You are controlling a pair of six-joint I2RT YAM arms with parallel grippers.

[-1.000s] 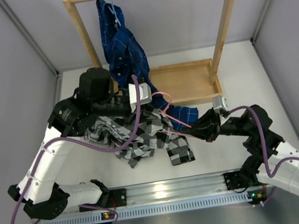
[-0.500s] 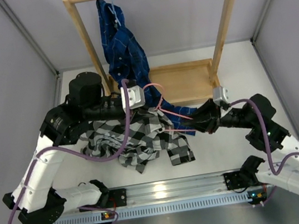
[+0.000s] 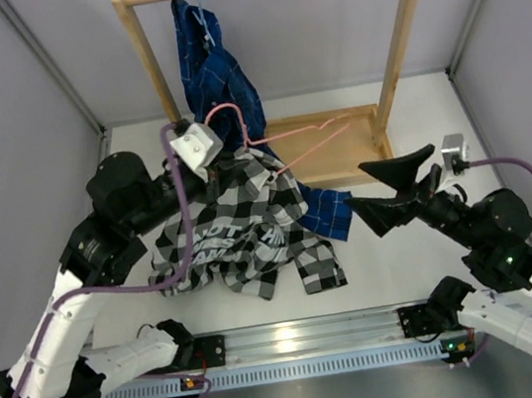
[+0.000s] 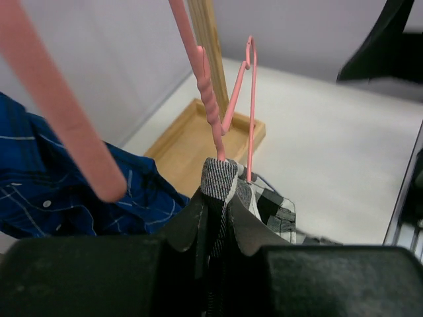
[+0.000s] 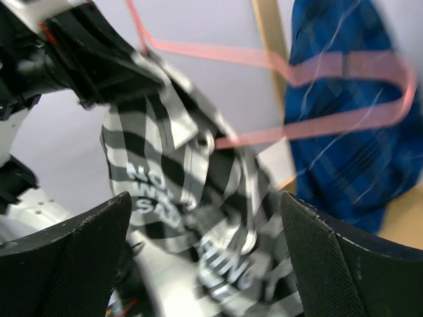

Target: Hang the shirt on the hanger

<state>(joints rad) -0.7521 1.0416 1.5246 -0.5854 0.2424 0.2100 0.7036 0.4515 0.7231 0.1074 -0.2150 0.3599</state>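
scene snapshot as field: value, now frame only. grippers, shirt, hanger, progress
left gripper: shut on shirt collar, hanger wire rising from the pinch
right gripper: open, empty, right of shirt
shirt: held up at collar, lower part on table
hanger: one arm sticks out bare over rack base
progress: shirt not fully on hanger

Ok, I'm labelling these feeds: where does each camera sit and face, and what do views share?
Top external: above, behind the arm bases, looking down on the table; both arms, left gripper and right gripper show.
Left wrist: on the left arm, looking past its shut fingers at the hanger.
Right wrist: on the right arm, looking between its open fingers at the checked shirt.
All share the hanger and checked shirt.
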